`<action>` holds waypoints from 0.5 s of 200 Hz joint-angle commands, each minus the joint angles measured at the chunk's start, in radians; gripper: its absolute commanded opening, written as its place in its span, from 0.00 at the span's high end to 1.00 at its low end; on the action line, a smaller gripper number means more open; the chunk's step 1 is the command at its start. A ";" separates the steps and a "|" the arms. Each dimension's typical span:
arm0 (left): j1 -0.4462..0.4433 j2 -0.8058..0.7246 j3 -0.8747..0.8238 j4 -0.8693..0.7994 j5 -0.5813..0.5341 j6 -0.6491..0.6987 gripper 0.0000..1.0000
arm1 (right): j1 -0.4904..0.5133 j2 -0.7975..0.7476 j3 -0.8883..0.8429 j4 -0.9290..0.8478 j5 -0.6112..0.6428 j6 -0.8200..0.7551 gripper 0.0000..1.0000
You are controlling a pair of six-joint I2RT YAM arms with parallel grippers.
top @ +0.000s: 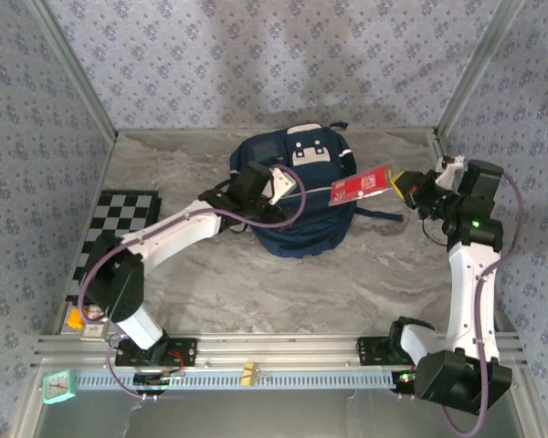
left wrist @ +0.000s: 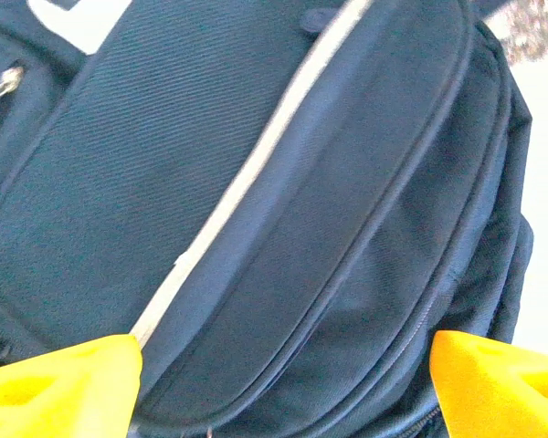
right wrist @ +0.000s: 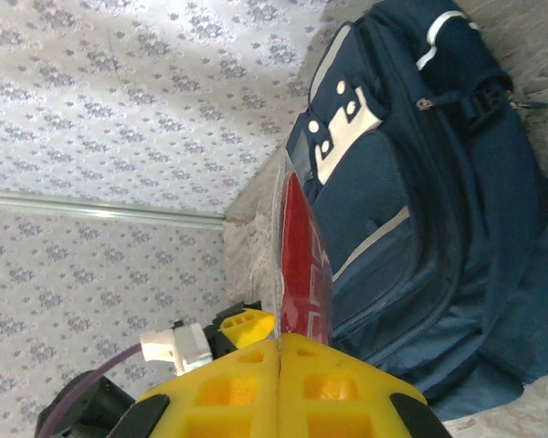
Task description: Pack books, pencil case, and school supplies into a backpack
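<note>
White markings on the red packet (top: 360, 186) too small; no legible text anywhere

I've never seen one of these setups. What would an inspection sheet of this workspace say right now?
Surface: marbled table, mostly bare.
Job's things: navy backpack lying at the back centre, its zips looking closed from the left wrist view; red packet held in the air at the backpack's right side.
Clutter: checkerboard at the left edge; teal square object and yellow piece by the front rail.
Grippers: left gripper open, close over the backpack; right gripper shut on the red packet.
Cables: purple cables looping along both arms, one loop over the backpack.
Surroundings: floral-papered walls on three sides.
</note>
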 commanded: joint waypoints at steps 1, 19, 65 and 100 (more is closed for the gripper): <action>-0.012 0.063 0.069 0.006 -0.032 0.119 0.15 | -0.026 -0.005 -0.032 -0.035 -0.063 -0.032 1.00; -0.022 0.120 0.100 -0.002 -0.083 0.148 0.14 | -0.032 -0.012 -0.044 -0.031 -0.059 -0.031 1.00; -0.004 0.191 0.181 0.025 -0.177 0.154 0.15 | -0.037 -0.012 -0.059 -0.029 -0.052 -0.046 1.00; 0.024 0.227 0.275 -0.048 -0.133 0.157 0.28 | -0.037 -0.009 -0.056 -0.049 -0.056 -0.070 1.00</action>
